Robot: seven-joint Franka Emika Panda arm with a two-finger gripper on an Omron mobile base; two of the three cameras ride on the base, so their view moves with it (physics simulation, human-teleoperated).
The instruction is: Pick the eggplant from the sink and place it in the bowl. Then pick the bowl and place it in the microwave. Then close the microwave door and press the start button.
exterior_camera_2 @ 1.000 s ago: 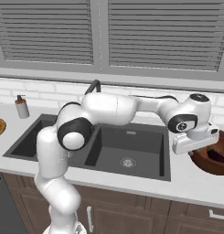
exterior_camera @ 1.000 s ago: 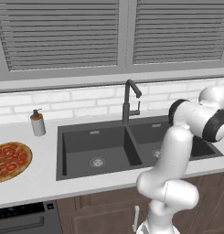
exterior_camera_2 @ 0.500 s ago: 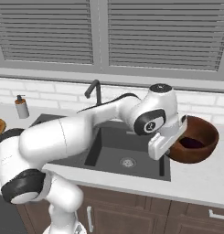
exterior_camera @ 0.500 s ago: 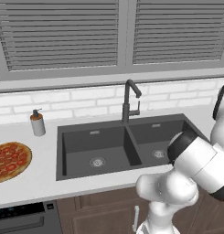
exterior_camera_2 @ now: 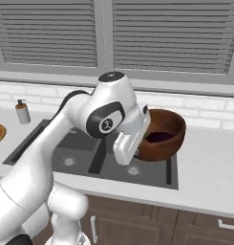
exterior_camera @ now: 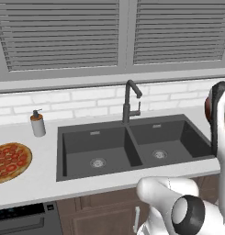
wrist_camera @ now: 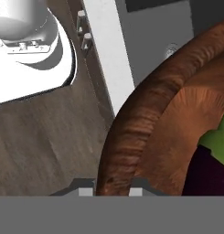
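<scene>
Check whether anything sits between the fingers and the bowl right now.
Nothing does. In the hand view the fingers straddle the bowl rim, one on each side of the wall. The right base view shows the bowl lifted over the sink, with the eggplant inside it. The microwave is out of frame, so that path cannot be judged.
</scene>
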